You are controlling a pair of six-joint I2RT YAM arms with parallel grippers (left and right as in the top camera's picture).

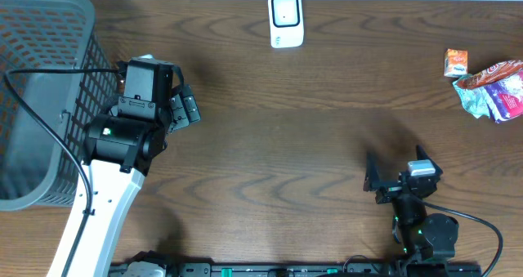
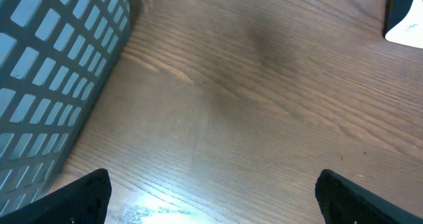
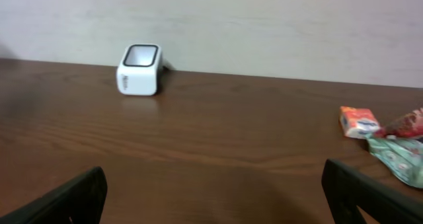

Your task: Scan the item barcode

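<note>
Both sets of fingers are spread to full width and hold nothing. The left fingers [image 2: 79, 197] hang over bare counter [image 1: 286, 146] just beside the grey mesh basket [image 1: 41, 97], which lies to their left. The right fingers [image 3: 370, 194] are held well above the counter at the near edge, facing the back wall. From the right fingers, the candidate items lie ahead and off to the right: a small orange packet [image 3: 359, 121], and just nearer, touching or almost touching it, a heap of crumpled snack wrappers [image 3: 400, 151]. The white barcode scanner [image 3: 139, 69] stands ahead and to their left, window up, well apart from the items. Judgement: your right arm is much the nearer for the pick, and the carry then runs right to left across its front. The packet looks nearly square, so no long axis can be read. No barcode is visible.
</note>
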